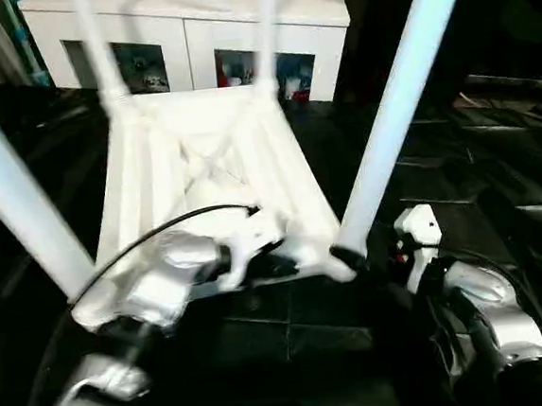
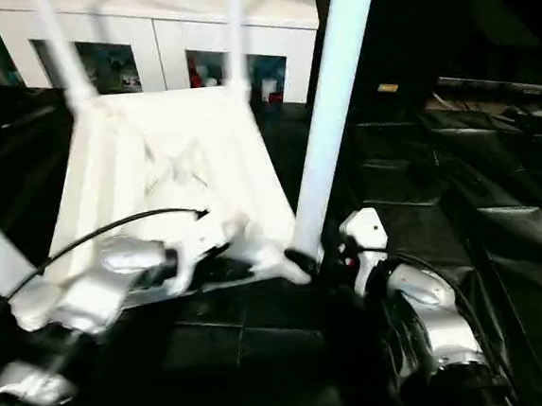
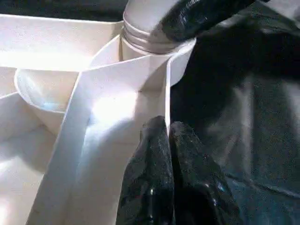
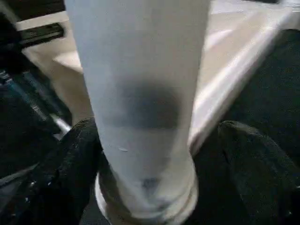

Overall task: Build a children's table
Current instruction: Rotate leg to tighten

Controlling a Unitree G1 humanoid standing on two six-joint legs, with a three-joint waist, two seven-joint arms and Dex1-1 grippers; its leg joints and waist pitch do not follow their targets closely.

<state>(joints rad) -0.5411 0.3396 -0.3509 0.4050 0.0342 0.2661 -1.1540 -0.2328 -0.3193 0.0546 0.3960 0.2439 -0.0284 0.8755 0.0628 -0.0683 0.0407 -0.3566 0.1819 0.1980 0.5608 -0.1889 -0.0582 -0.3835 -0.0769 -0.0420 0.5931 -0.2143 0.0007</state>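
Children's table (image 1: 206, 171): white plastic, lying top-down on the work table (image 1: 498, 193) (black cloth cover), ribbed underside facing up w/ diagonal cross-ribs in the centre. Rectangular top, long axis running from the robot toward the white cabinet (image 1: 189, 30) at the far side; near short edge is closest to the arms. Four white tapered tube legs point upward, slightly splayed. Near right leg (image 1: 399, 97) sits in its round corner socket; threaded collar at the leg base is visible in the left wrist view. Near left leg (image 1: 9, 197) runs out of the head views' left edge, the two far legs out of the upper edge.

Left gripper (image 3: 166, 154): fingers pressed together, closed, tips at the rim wall of the tabletop, just beside the near right corner socket. Whether the thin wall is pinched btw. the tips: cannot tell.

Right gripper (image 4: 154, 154): fingers (image 4: 70, 173) spread wide, one each side of the near right leg at its base; clear gap on one side, so not clamped on the leg.
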